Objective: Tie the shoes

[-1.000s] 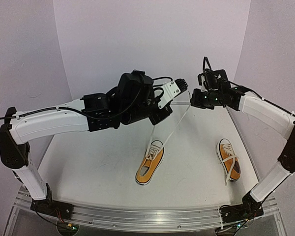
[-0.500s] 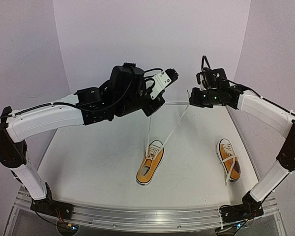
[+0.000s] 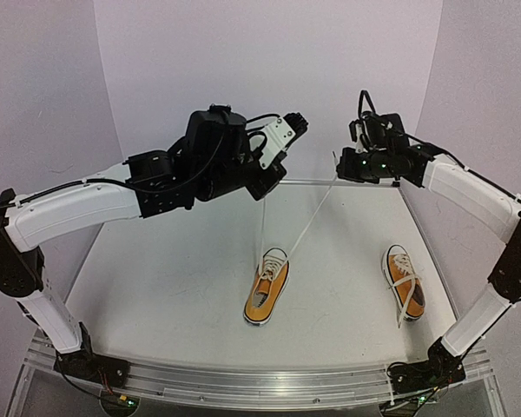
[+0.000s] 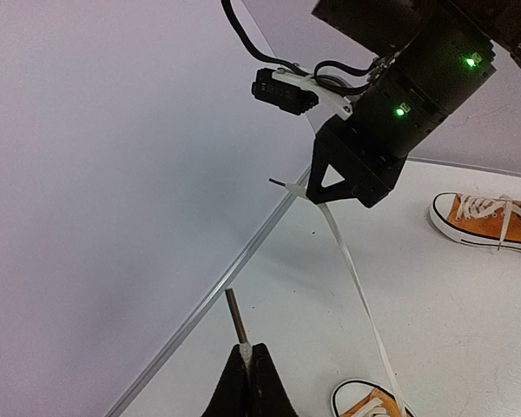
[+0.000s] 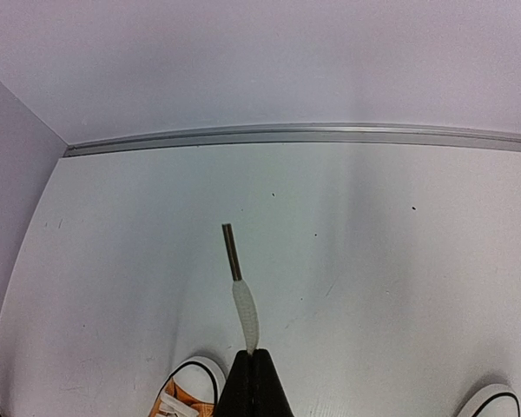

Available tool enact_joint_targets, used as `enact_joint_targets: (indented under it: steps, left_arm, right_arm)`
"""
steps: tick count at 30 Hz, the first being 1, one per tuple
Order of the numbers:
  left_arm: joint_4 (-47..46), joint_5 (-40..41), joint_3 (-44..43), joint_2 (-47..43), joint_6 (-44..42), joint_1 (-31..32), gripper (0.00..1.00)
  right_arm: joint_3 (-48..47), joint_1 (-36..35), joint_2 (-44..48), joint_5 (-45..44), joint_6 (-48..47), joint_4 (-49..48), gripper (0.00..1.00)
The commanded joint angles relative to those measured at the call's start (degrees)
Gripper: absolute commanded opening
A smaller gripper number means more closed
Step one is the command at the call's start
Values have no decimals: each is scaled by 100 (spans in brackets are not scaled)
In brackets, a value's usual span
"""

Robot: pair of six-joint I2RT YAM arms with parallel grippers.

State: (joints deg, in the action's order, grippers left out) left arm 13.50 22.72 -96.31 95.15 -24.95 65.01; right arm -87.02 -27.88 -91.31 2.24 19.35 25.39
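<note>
The middle shoe (image 3: pixel 267 295) stands on the table (image 3: pixel 156 287), a little right of its centre, with the white toe cap pointing to the far side. Its two laces go up from the eyelets, both stretched straight, and they spread apart like a letter V. The left lace (image 3: pixel 263 228) rises almost vertical to the left gripper (image 3: pixel 264 193). The right lace (image 3: pixel 313 217) goes slanted up and to the right, to the right gripper (image 3: pixel 339 176).

The left gripper is pressed together on the end of the left lace. In the left wrist view the dark left aglet (image 4: pixel 234 314) sticks out just beyond the fingertips (image 4: pixel 236 391). The right gripper pinches the right lace in the same way: the right wrist view shows a short white piece of lace and the right aglet (image 5: pixel 231 252) beyond the closed fingers. Both grippers hang high over the far half of the table, apart from each other. The left one is nearly above the shoe, and the right one is further to the right.

The other shoe (image 3: pixel 404 282) lies near the right edge of the table, well apart from the middle shoe, also with the toe to the far side. Its laces are loose: they lie across its top, and one end trails on the table toward the near side.

A metal rail (image 5: pixel 286 135) runs along the far edge of the table, at the foot of the plain wall (image 3: pixel 269 69).
</note>
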Motion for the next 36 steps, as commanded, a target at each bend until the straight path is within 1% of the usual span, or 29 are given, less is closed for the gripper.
enact_joint_targets:
  steps: [1,8,17,22,25,28,32,34,36]
  left_arm:
    - [-210,-10,-14,-365,152,-51,0]
    - [-157,-209,56,-437,362,-59,0]
    - [20,-630,219,-526,593,-55,0]
    - [-22,-673,271,-540,647,-58,0]
    - [-21,-535,370,-519,690,-82,0]
    - [-66,-595,705,-627,1002,-225,0]
    - [-280,-841,1358,-970,1474,-452,0]
    - [-365,-881,1632,-1140,1692,-602,0]
    - [-416,-1035,1827,-1346,1908,-839,0]
  right_arm:
    - [-258,71,127,-184,-110,2,0]
    - [-353,131,298,-399,-259,162,0]
    - [52,141,733,-646,-270,212,0]
    - [29,181,787,-636,-302,241,0]
    - [67,184,658,-161,-258,247,0]
    - [355,155,584,779,-238,106,0]
    - [911,-88,734,1955,-270,-494,0]
    - [944,-295,825,2166,-349,-630,0]
    - [767,-487,854,2284,-431,-660,0]
